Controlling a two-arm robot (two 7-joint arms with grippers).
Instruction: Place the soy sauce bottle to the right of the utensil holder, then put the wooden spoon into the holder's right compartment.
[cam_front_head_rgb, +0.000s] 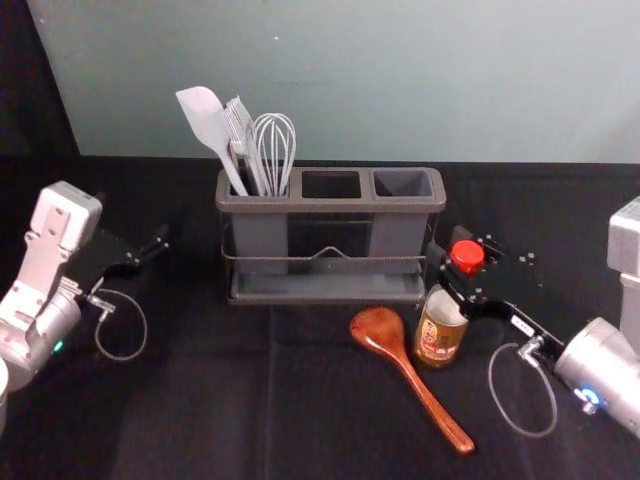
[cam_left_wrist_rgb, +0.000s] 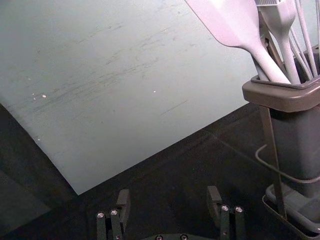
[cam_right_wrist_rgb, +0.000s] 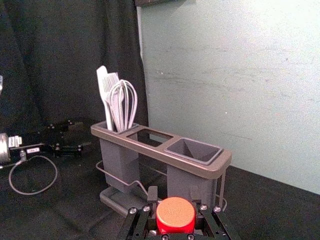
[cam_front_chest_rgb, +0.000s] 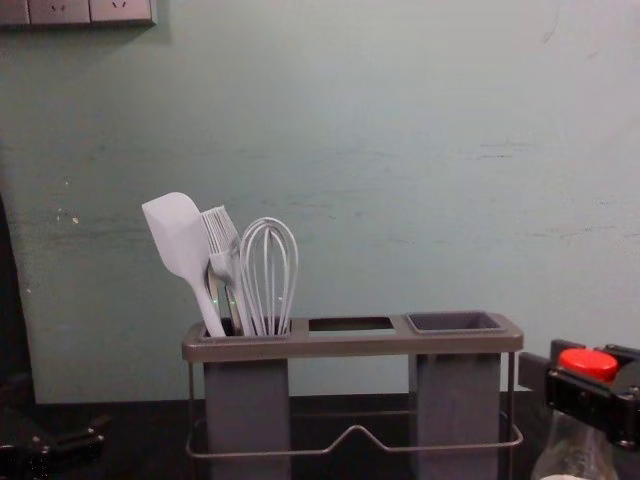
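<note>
Head view: right gripper (cam_front_head_rgb: 447, 246), right of centre, pinches red-capped clear glass bottle (cam_front_head_rgb: 440, 335) beside grey plastic holder (cam_front_head_rgb: 330, 205). Placement just starting; carry and release left, then glossy brown wooden spoon (cam_front_head_rgb: 393, 348), lower centre, handle (cam_front_head_rgb: 441, 414) aiming lower right.

Left wrist view: idle left gripper (cam_left_wrist_rgb: 168, 192), bottom, spread.

Chest view: bottle lower right, long axis near vertical.

Legible text: none. Soy sauce bottle (cam_front_head_rgb: 446, 306), front: gold label (cam_front_head_rgb: 437, 341) with reddish characters, too small to read. Its red cap (cam_right_wrist_rgb: 175, 214): faint raised marks on top, undecipherable. Right gripper (cam_front_head_rgb: 452, 262): small white sticker (cam_front_head_rgb: 522, 325), dark print, unreadable from here. Left gripper (cam_front_head_rgb: 150, 252): white sticker (cam_right_wrist_rgb: 33, 150) with dark marks, likewise too small to make out.
</note>
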